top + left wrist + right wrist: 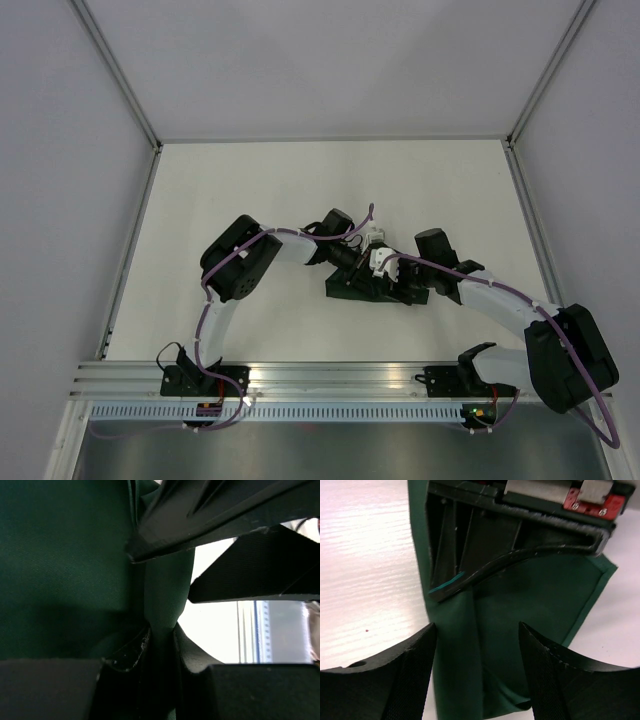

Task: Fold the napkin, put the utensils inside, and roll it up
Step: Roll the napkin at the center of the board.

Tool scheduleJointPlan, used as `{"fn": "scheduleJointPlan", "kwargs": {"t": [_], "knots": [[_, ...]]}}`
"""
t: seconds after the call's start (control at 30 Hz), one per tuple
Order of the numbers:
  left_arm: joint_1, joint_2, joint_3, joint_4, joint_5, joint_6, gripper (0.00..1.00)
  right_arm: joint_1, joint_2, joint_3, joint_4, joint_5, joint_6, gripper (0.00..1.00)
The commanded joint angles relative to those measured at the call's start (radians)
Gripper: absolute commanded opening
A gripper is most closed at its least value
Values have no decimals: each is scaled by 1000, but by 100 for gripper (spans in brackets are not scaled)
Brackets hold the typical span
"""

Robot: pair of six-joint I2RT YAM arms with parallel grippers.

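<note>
The napkin [372,290] lies spread broadly, with one edge folded over, in the middle of the table [250,200]. The left hand [161,632] is nearly closed, pinching a raised ridge of cloth. The right hand [476,630] hovers wide open over the cloth, holding nothing. The fork is out of sight, and I cannot tell whether it is inside. To roll well, pin that ridge, take the cloth low beside it, and turn evenly, without slack.

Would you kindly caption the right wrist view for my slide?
Open right gripper over the green napkin, whose fold the left gripper pinches.
</note>
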Motion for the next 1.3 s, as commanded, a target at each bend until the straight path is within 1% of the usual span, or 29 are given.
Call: {"fn": "scheduleJointPlan", "kwargs": {"t": [0.0, 0.23, 0.5, 0.63, 0.8, 0.93, 1.13, 1.17, 1.23, 1.27], "knots": [[-3, 98, -43, -234, -96, 20, 8, 35, -19, -23, 119, 64, 18, 72], [0, 99, -24, -248, -102, 2, 9, 92, -14, -24, 92, 58, 39, 73], [0, 101, -12, -259, -130, -8, 9, 107, -46, 20, -8, 4, 41, 73], [1, 101, -11, -260, -133, -8, 9, 118, -36, 25, -43, -19, 32, 73], [1, 104, -7, -263, -132, -9, 10, 146, 7, 2, -11, 1, 32, 73], [1, 99, -7, -265, -130, -11, 11, 166, 52, -16, 46, 39, 42, 73], [0, 90, -9, -268, -122, -11, 14, 166, 92, -18, 73, 68, 55, 68], [1, 84, -7, -269, -125, -12, 17, 166, 92, -20, 75, 70, 58, 65], [3, 76, -7, -269, -128, -14, 20, 167, 89, -23, 67, 70, 58, 62], [3, 72, -7, -268, -128, -17, 25, 166, 86, -23, 61, 70, 56, 58]]}}
